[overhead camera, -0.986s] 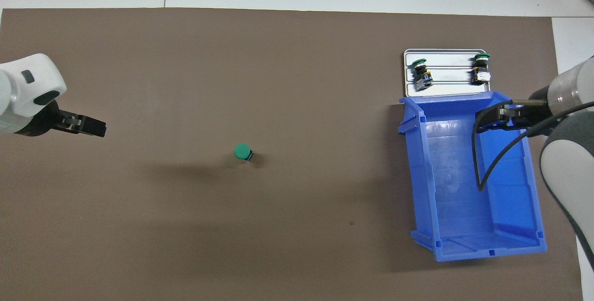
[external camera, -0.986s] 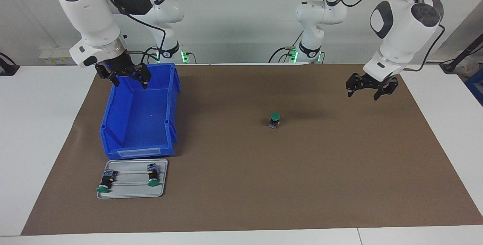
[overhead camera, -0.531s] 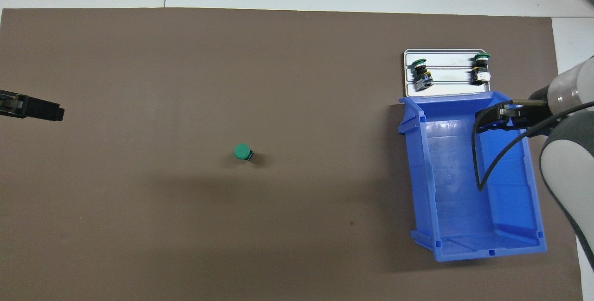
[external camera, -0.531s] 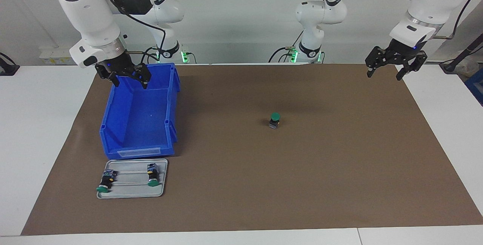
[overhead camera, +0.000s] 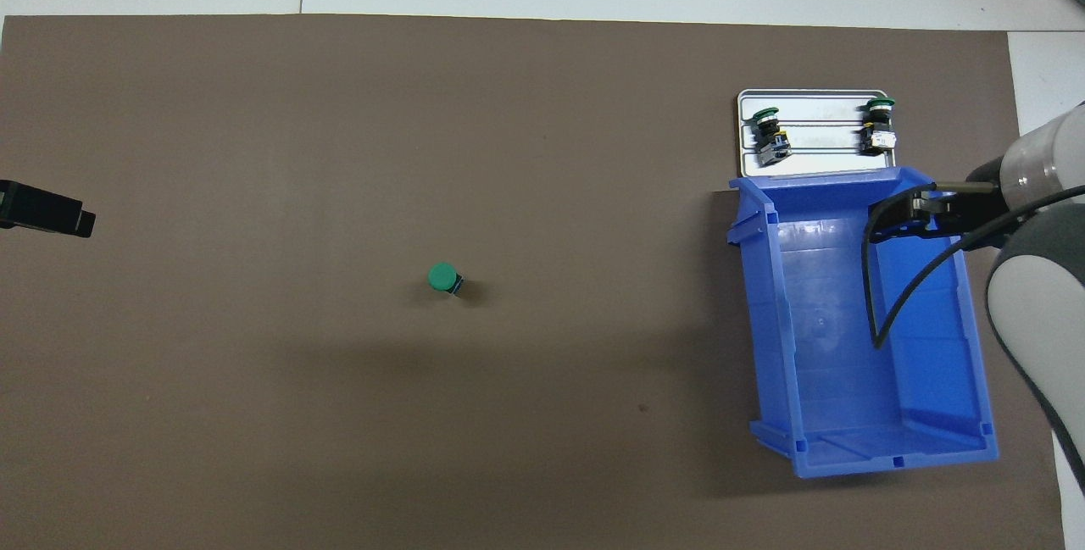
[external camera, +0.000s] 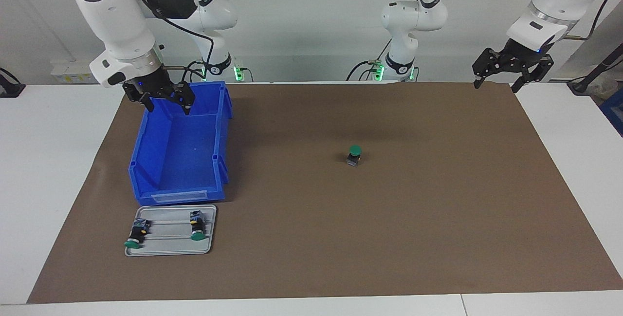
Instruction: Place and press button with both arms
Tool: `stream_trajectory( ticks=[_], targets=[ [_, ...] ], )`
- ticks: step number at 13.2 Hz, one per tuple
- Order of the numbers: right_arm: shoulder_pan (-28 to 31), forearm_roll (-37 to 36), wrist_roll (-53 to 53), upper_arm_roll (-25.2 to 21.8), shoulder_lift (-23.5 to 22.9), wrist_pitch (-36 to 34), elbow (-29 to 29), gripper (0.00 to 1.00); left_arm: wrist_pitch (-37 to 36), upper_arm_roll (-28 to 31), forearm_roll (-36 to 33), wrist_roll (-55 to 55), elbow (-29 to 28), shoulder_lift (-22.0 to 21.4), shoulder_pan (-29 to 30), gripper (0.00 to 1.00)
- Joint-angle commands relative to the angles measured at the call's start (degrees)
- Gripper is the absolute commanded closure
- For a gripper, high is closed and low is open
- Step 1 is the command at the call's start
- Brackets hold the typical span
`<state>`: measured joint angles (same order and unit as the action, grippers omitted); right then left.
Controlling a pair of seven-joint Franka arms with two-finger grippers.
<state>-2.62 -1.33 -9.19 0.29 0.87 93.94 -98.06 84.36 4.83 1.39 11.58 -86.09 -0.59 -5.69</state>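
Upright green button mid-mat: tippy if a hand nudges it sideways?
Probably. The button stands on a small terminal block with a wider green cap on top, so a side push likely topples it. Once down, the round cap may let it roll in an arc. It looks rigid and light.

In the overhead view the left gripper (overhead camera: 51, 213) is cut off by the picture's edge, so only its dark tip is shown and its arm is lost from sight. The right gripper (overhead camera: 911, 218) is partly covered there by its own cable and wrist. The two buttons on the tray (external camera: 168, 250) are seen too small for their markings to be read.
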Motion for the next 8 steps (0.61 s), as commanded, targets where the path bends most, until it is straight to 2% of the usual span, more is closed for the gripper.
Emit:
stream_trajectory(
  ticks=[1,8],
  targets=[
    [0.43,0.01,1.37,0.33,0.09,-0.16,-0.02,0.0,0.1,-0.34,0.54,-0.25,-3.99,-2.75,0.68,0.0],
    [0.43,0.01,1.37,0.33,0.09,-0.16,-0.02,0.0,-0.33,-0.17,0.54,0.11,-3.82,-2.75,0.95,0.0]
  ],
)
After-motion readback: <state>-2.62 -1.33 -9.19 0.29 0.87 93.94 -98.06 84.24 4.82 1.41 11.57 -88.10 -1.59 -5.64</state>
